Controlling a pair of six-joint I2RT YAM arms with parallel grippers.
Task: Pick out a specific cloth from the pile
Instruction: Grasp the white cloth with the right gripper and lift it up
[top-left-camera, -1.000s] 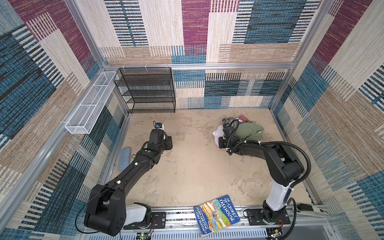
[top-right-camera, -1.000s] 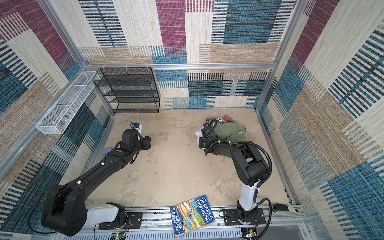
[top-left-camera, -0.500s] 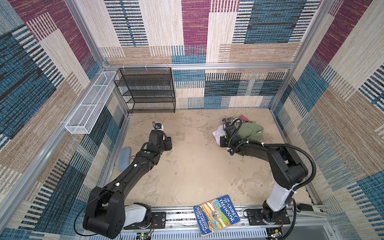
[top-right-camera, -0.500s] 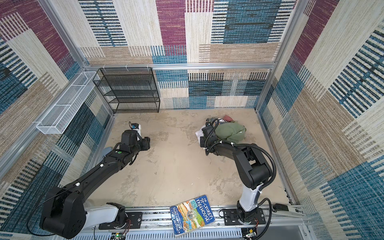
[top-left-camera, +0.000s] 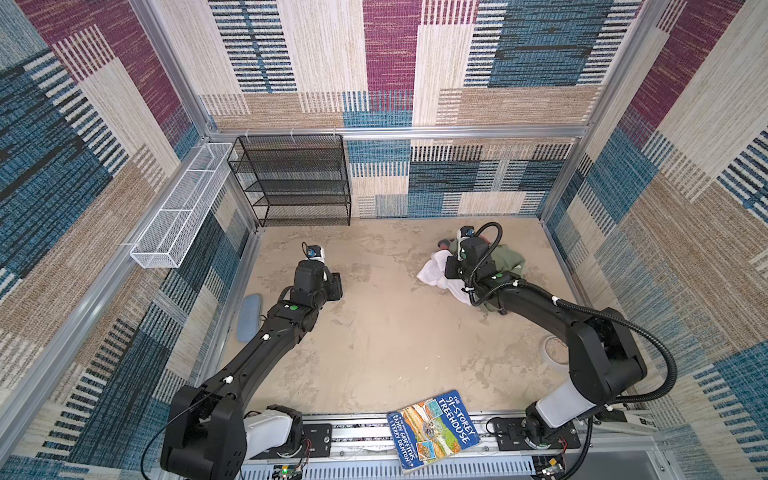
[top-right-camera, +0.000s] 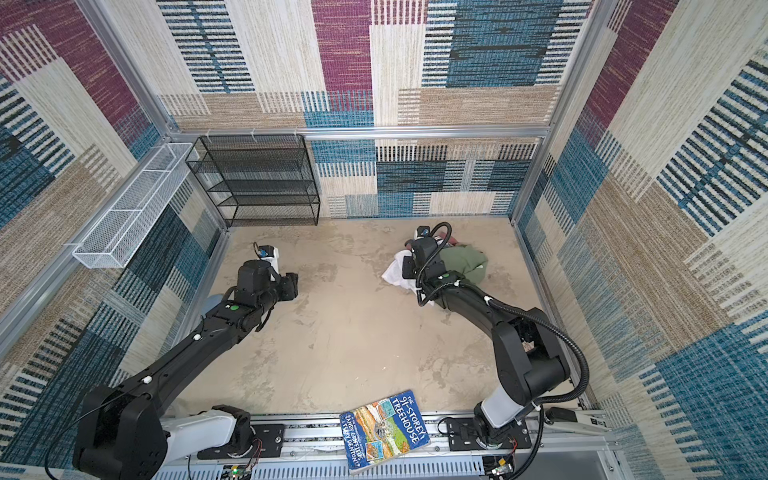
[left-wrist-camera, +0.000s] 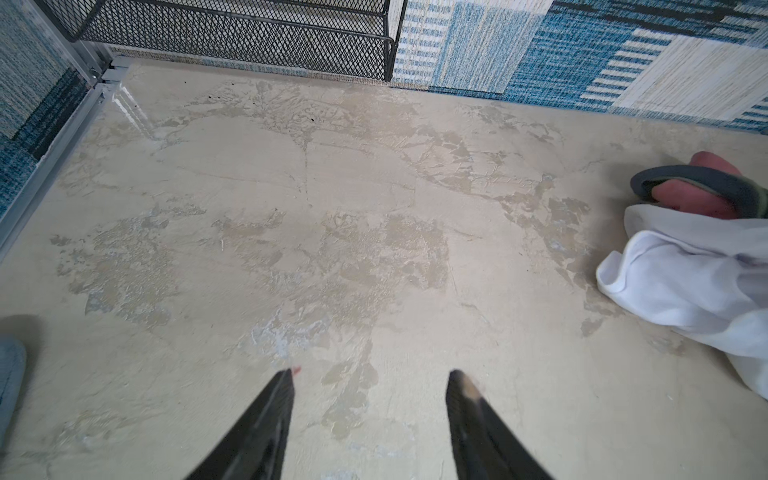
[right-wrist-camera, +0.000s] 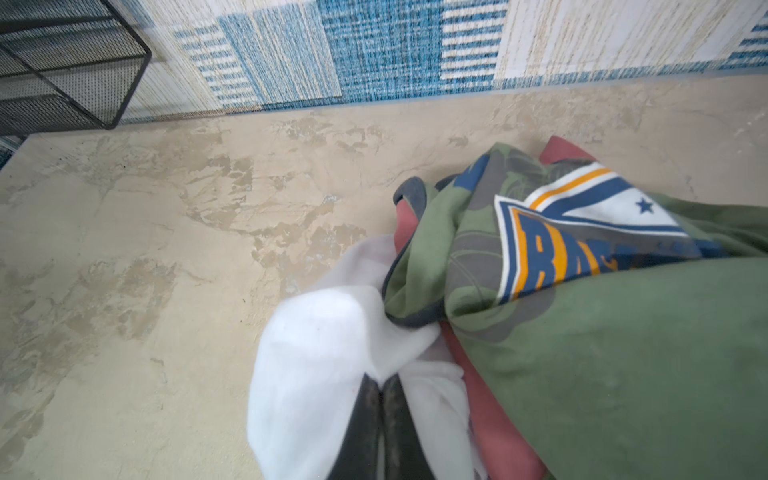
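The pile (top-left-camera: 509, 262) (top-right-camera: 469, 259) of garments lies at the back right of the floor, with an olive green garment (right-wrist-camera: 623, 353) on top of a dusty red one (right-wrist-camera: 490, 407). At its left edge lies the white cloth (top-left-camera: 432, 274) (top-right-camera: 392, 272) (right-wrist-camera: 316, 353). My right gripper (right-wrist-camera: 380, 380) is shut on a fold of this cloth, raised over the pile's left side (top-left-camera: 451, 270). My left gripper (left-wrist-camera: 370, 374) (top-left-camera: 334, 284) is open over bare floor at the left, holding nothing. The left wrist view shows the cloth (left-wrist-camera: 685, 282) far off to one side.
A black mesh shelf (top-left-camera: 295, 183) stands at the back left wall, and a white wire basket (top-left-camera: 178, 216) hangs on the left wall. A blue-grey pad (top-left-camera: 249, 316) lies by the left wall. A book (top-left-camera: 432, 430) rests on the front rail, and a white ring (top-left-camera: 552, 349) lies near the right arm.
My right gripper has shut on the white cloth and drawn it a little out of the pile, so more white shows. The left arm has hardly moved.
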